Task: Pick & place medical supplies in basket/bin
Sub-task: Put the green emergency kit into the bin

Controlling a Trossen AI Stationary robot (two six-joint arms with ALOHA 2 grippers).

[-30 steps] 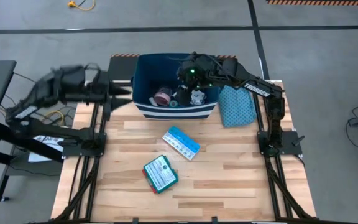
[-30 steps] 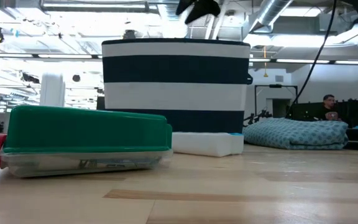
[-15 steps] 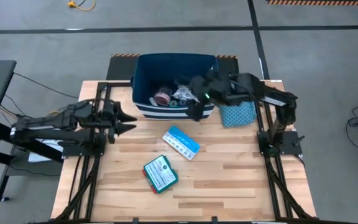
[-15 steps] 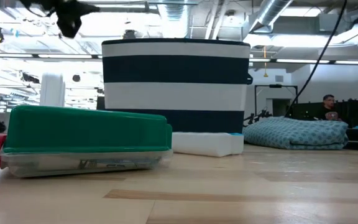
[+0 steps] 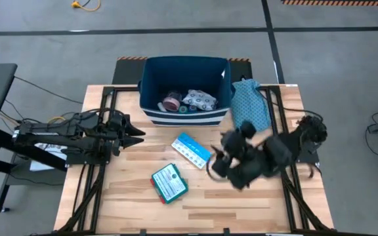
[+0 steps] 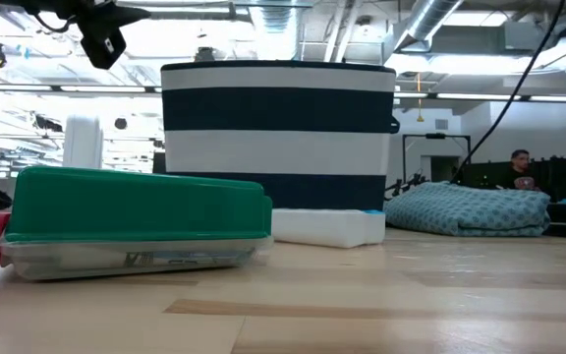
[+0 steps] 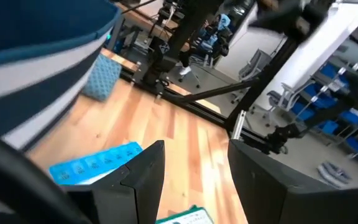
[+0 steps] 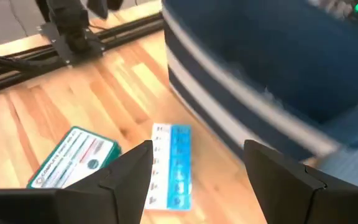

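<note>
The navy striped bin (image 5: 186,88) stands at the far middle of the table and holds the pink roll (image 5: 172,102), the tiny green tape roll (image 5: 184,109) and the white ring-patterned pouch (image 5: 200,99). The light-blue packet (image 5: 191,150) lies flat on the wood in front of it, and the teal flat box (image 5: 169,182) lies nearer. My right gripper (image 5: 214,164) hangs open just right of the packet, touching nothing. My left gripper (image 5: 136,134) is open over the table's left part, pointing right. I cannot see the swab stick.
The teal dotted cloth (image 5: 249,108) lies bunched right of the bin, at the far right. The low view shows the teal box (image 6: 136,221) close by, with the packet (image 6: 327,226) and bin (image 6: 278,133) behind it. Bare wood stretches along the near edge.
My right gripper has left the space above the bin and swung quickly toward the near edge, ending beside the light-blue packet. My left gripper has come from beside the bin's left wall toward the near edge. The packet and the teal box have stayed put.
</note>
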